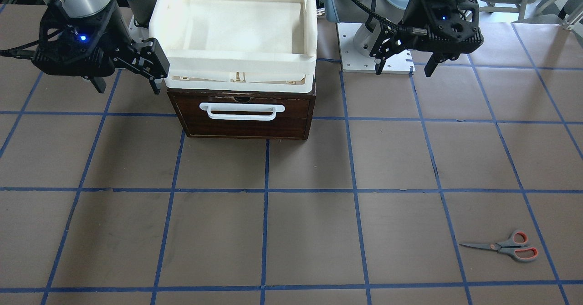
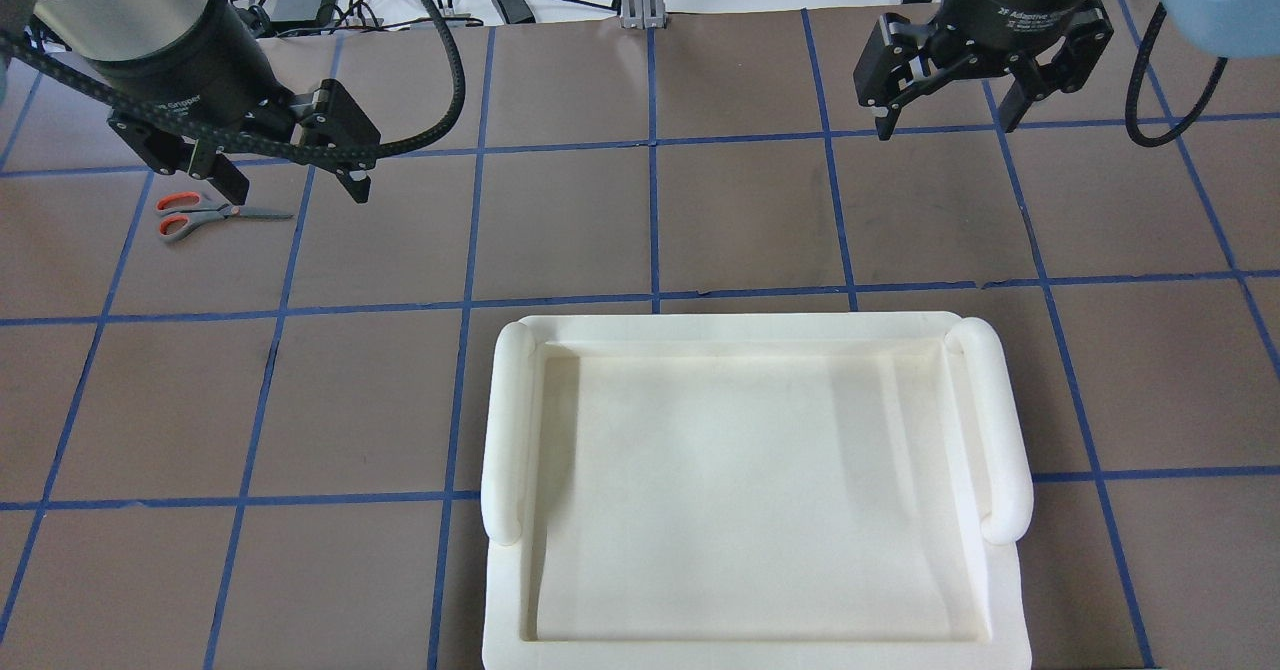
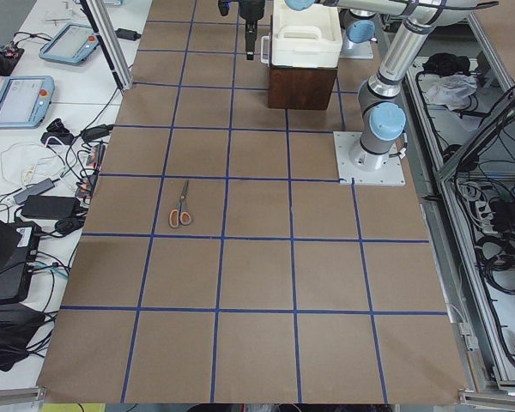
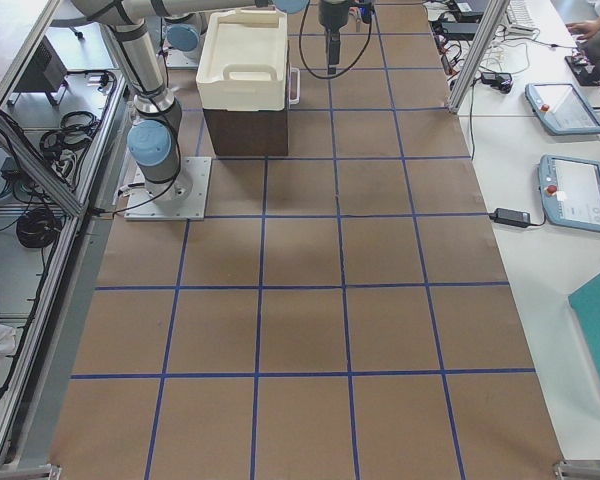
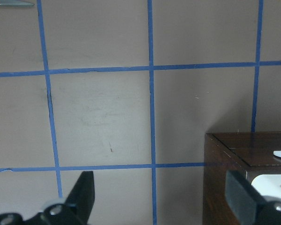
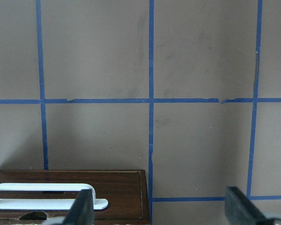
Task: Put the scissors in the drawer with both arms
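Left end effector [image 1: 403, 70] and right end effector [image 1: 127, 88] both spread apart, holding nothing, hanging above the counter [image 1: 319, 232]. Scissors [image 1: 505, 246] flat on the robot's far left side, well apart from the drawer [image 1: 246, 125], shut beneath a white tray [image 1: 237, 63]. Likely trouble: pinching thin blades against the paper and slipping; tugging the handle [image 1: 241, 108] off-centre and dragging the whole box; releasing before opening wide enough.

Small grey-handled scissors [image 1: 505, 246] with orange-red loops and dark blades lie flat, seemingly closed, near the bench's operator-side edge. The dark brown wooden drawer [image 1: 246, 123], white bar handle, sits shut by the robot-side edge.
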Robot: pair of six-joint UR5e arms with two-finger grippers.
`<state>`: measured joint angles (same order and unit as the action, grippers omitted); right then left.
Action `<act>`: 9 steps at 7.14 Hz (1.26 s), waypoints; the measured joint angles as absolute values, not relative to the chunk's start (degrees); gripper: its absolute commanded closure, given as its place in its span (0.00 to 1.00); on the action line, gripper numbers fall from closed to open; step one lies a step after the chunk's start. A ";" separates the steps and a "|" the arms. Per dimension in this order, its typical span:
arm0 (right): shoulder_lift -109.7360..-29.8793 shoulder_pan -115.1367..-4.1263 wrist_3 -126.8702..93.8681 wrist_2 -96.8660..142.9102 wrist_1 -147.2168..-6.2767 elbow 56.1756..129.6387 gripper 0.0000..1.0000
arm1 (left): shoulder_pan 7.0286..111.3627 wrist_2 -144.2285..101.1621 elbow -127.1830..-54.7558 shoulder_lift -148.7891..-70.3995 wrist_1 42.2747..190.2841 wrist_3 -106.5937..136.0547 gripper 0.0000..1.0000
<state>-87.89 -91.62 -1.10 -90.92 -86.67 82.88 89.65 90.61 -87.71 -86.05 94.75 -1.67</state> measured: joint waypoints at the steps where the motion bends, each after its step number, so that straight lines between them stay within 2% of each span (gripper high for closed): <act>1: -87.97 -91.60 -0.95 -90.85 -86.80 82.88 0.00 | 89.65 90.61 -87.71 -86.05 94.75 -1.67 0.00; 5: -88.26 -91.59 -1.01 -90.23 -87.78 82.88 0.00 | 88.71 90.54 -88.64 -86.43 94.48 -3.32 0.00; 7: -88.30 -91.58 -3.92 -90.72 -87.97 82.92 0.00 | 85.93 90.77 -93.39 -86.71 94.15 -5.97 0.00; 9: -87.79 -92.00 -20.73 -90.78 -87.86 82.91 0.00 | 81.01 91.16 -101.05 -89.76 88.72 -8.23 0.00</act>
<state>-87.79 -92.00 -20.73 -90.78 -87.86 82.91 81.01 91.16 -101.05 -89.76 88.72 -8.23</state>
